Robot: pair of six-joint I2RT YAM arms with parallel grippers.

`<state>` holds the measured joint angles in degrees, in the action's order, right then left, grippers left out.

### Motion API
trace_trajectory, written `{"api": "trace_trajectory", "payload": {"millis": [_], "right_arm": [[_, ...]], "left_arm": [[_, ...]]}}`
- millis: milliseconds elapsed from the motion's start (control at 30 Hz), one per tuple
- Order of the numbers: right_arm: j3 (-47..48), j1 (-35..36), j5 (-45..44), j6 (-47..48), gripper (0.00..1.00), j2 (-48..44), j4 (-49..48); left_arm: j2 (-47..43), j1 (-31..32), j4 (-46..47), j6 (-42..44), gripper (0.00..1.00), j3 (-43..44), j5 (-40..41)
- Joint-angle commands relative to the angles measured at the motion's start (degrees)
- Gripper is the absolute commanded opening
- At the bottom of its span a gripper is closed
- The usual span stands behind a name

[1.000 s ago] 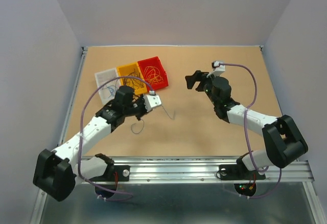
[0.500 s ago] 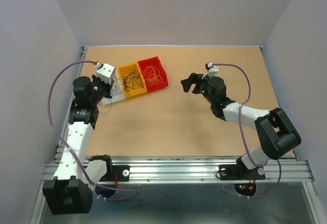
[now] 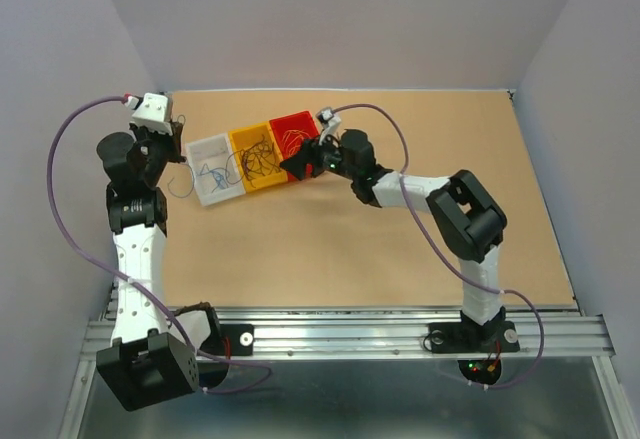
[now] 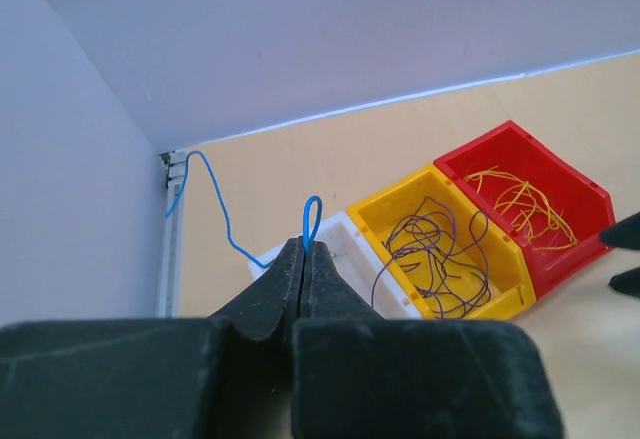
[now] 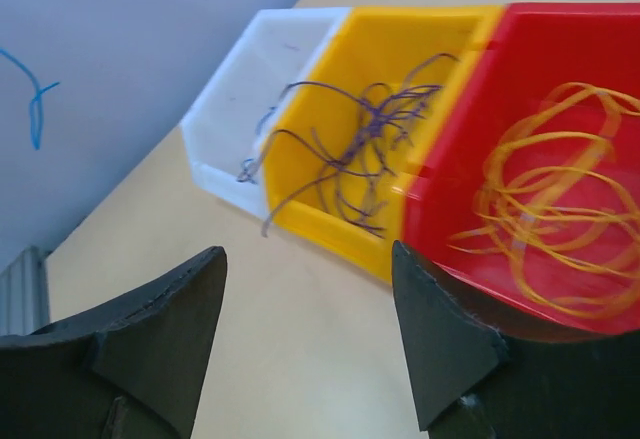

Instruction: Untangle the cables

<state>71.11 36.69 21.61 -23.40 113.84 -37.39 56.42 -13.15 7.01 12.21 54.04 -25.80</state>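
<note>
"So, where do your two arms stand over the table (image 3: 400, 259)?"

"My left gripper (image 4: 304, 249) hangs high at the table's left edge, toward the far left corner. Its fingers are pressed tight together on a blue cable (image 4: 312, 217). A small loop of that cable stands up above the fingertips, and the rest trails off to the left through the air. My right gripper (image 5: 308, 259) reaches across to the row of bins in the far left part of the table. Its jaws are parted with nothing between them, near the bins' near side."

"And the other cables?"

"Three bins sit side by side, touching, in a row that slants toward the far edge. The white bin (image 5: 215, 149), nearest the left edge, holds more blue strands (image 3: 212, 171), seen only from above. The yellow bin (image 5: 330, 239), in the middle, holds a snarl of dark cables (image 5: 370, 124), with one strand reaching out over its rim. The red bin (image 5: 480, 69), at the row's right end, holds the orange-yellow cables (image 4: 525, 199), lying in loose loops."
</note>
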Motion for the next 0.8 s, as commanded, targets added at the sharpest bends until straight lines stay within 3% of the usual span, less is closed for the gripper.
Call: {"api": "trace_trajectory", "payload": {"millis": [0, 300, 767], "right_arm": [[8.3, 4.1, -1.9, -5.1, 0.69, 5.3, -3.2], [20.5, 8.7, -6.9, -10.6, 0.63, 17.6, -4.1], [30.9, 10.2, -8.6, -14.3, 0.57, 26.5, -4.6]], "left_arm": [[1.6, -1.2, 4.9, -4.0, 0.00, 3.9, -3.3], [3.6, -1.3, 6.1, -5.1, 0.00, 6.5, -3.3], [3.2, -1.3, 8.8, -7.1, 0.00, 4.9, -7.9]]}}
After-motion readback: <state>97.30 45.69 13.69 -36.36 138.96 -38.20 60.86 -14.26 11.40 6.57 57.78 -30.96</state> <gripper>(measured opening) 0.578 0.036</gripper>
